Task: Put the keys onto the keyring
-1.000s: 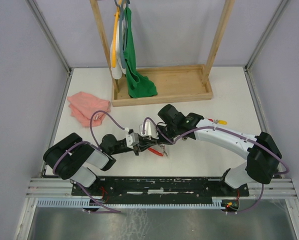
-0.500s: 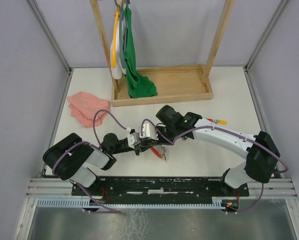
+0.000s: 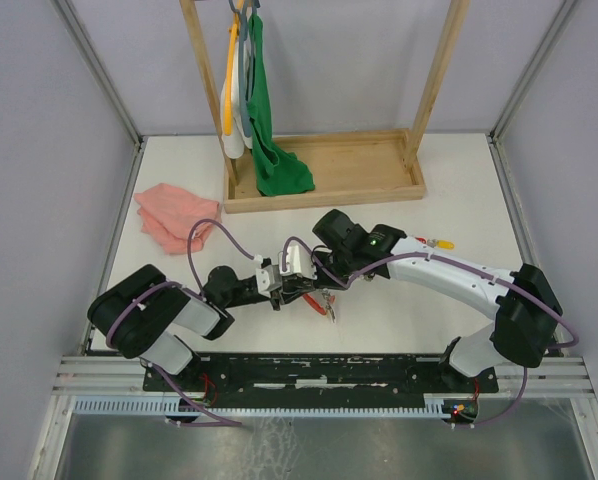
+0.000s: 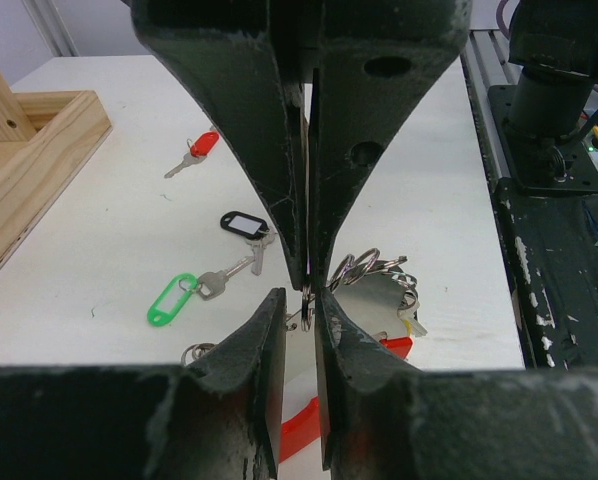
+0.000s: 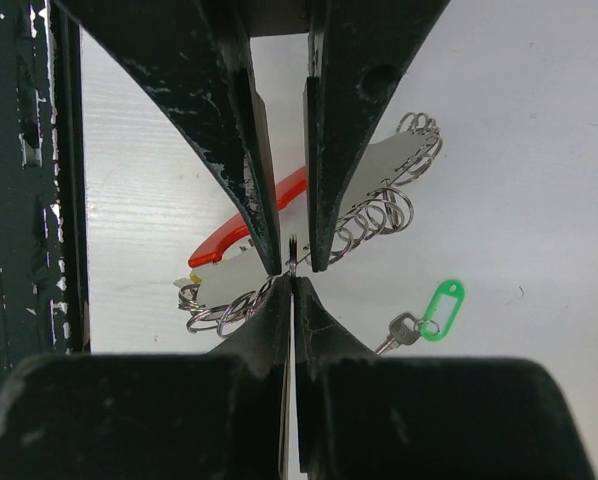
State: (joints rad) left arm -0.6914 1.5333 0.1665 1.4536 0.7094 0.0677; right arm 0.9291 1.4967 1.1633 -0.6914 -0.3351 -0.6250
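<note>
The keyring [image 4: 377, 296] [image 3: 322, 304] hangs from my right gripper above the white table: a grey part strung with several small wire rings, and a red part [image 5: 247, 226]. In the top view it shows under both grippers. My right gripper [image 5: 292, 280] is shut on one small wire ring [image 5: 292, 252] of it. My left gripper [image 4: 299, 296] faces it tip to tip, jaws narrowly apart either side of that ring. Loose keys lie beyond: a green-tagged key [image 4: 171, 299], a black-tagged key [image 4: 244, 224] and a red-tagged key [image 4: 203, 146]. A yellow-tagged key [image 3: 441, 243] lies at the right.
A wooden tray [image 3: 324, 172] with two upright posts stands at the back; a green cloth [image 3: 270, 150] hangs into it. A pink cloth [image 3: 175, 215] lies at the left. The arms' black base rail [image 3: 319, 368] runs along the near edge.
The left gripper has edged slightly right towards the right gripper, and the keyring has shifted a little beneath them. The right gripper is still shut; the left has opened slightly.
</note>
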